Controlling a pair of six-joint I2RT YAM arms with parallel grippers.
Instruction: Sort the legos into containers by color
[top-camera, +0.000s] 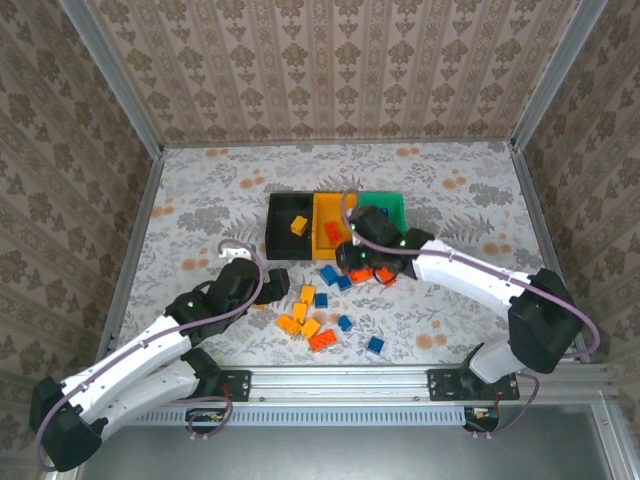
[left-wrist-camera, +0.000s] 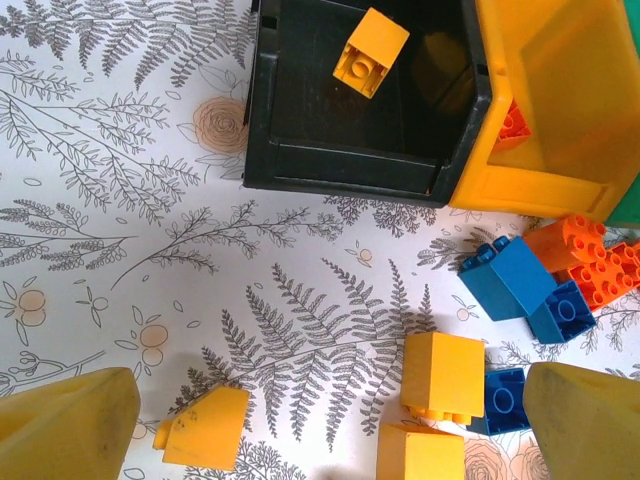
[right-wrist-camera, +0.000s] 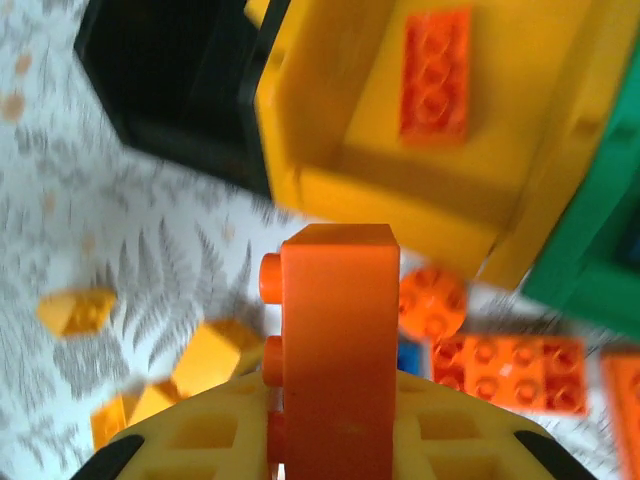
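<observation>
My right claw (right-wrist-camera: 330, 445) is squeezing a red-orange studded plastic brick (right-wrist-camera: 338, 330). Most of the brick pokes out past the pads, so I think it could tip or slip out. The open yellow-orange plastic bin (right-wrist-camera: 330, 110) sits just ahead of this claw. If I let go too soon, the brick falls short of it.

My left claw (left-wrist-camera: 320, 425) is spread wide, with nothing between its fingers.

The black plastic bin (left-wrist-camera: 300, 165), ahead of the left claw, holds one small yellow brick (left-wrist-camera: 371, 52). The yellow-orange bin holds one flat red-orange brick (right-wrist-camera: 436, 75). I cannot tell what is in the green plastic bin (top-camera: 400, 212).
</observation>
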